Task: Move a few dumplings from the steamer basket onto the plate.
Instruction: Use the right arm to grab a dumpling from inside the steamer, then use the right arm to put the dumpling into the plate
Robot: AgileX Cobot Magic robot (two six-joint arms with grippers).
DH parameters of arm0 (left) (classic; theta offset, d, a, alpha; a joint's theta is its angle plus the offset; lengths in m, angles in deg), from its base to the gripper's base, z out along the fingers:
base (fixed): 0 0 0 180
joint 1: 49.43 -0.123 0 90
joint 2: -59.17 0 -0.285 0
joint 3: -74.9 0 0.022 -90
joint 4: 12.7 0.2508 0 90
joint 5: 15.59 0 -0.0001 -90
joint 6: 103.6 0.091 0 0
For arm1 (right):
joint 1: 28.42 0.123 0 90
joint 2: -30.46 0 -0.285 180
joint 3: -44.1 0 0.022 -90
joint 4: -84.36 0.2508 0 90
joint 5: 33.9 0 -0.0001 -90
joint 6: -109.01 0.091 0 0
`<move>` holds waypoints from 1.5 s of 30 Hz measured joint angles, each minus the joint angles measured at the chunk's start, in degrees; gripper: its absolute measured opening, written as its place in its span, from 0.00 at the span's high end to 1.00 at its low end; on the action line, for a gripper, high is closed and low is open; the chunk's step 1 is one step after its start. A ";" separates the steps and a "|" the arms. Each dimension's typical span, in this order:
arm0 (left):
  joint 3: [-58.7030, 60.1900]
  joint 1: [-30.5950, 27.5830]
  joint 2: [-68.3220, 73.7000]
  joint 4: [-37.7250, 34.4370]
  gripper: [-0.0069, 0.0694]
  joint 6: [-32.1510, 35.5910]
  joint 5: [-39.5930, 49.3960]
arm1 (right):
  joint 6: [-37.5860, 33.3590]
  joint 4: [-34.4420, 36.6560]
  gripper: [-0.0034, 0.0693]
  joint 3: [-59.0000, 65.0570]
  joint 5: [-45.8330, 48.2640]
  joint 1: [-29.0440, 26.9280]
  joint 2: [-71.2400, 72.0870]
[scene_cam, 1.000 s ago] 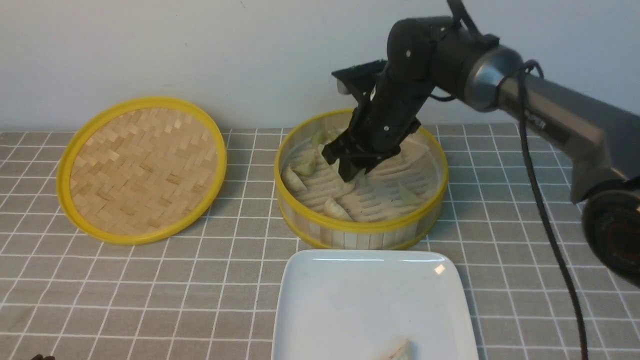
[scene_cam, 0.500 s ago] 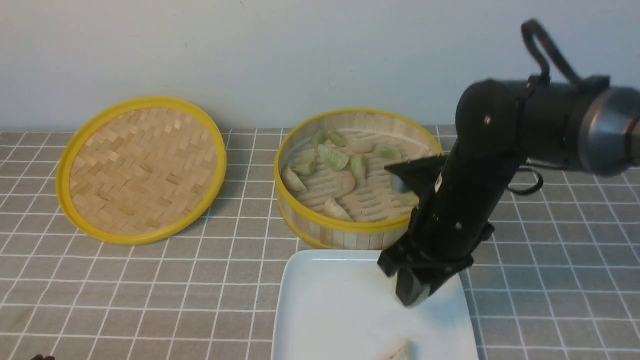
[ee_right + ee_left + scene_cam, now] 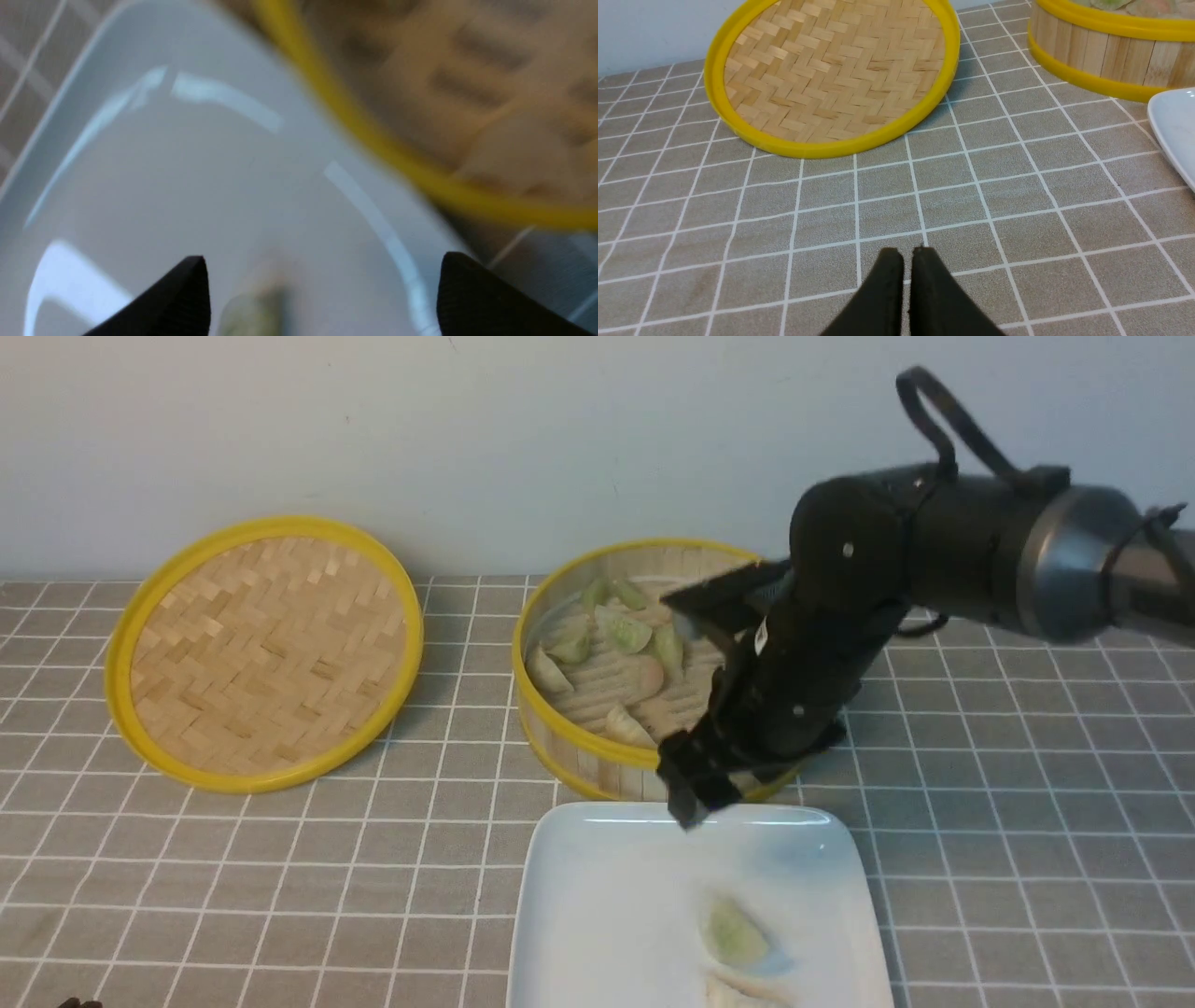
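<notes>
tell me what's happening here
The right gripper hangs open and empty above the far edge of the plate, beside the steamer basket. A green dumpling and a paler dumpling lie on the plate; several more dumplings sit in the basket. The left gripper is shut, low over the checked tablecloth.

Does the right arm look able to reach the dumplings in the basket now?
Probably yes. The basket is uncovered, its lid lies apart, and the open right end effector hangs close to its near rim; nothing blocks the dumplings.
</notes>
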 joint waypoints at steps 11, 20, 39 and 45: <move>0.00 0.00 0.00 0.00 0.90 0.00 0.00 | 0.09 -4.63 0.23 -24.94 7.54 -7.32 -17.42; 0.00 0.00 0.00 0.00 0.90 0.00 0.00 | 0.35 -5.99 0.51 -30.65 10.10 -7.65 -25.68; 0.00 0.00 0.00 0.00 0.90 0.00 0.02 | 1.54 5.25 0.78 -6.22 10.60 -5.11 7.12; 0.00 0.00 0.00 0.00 0.90 0.00 0.02 | 1.54 7.37 0.78 9.81 7.02 -1.81 7.71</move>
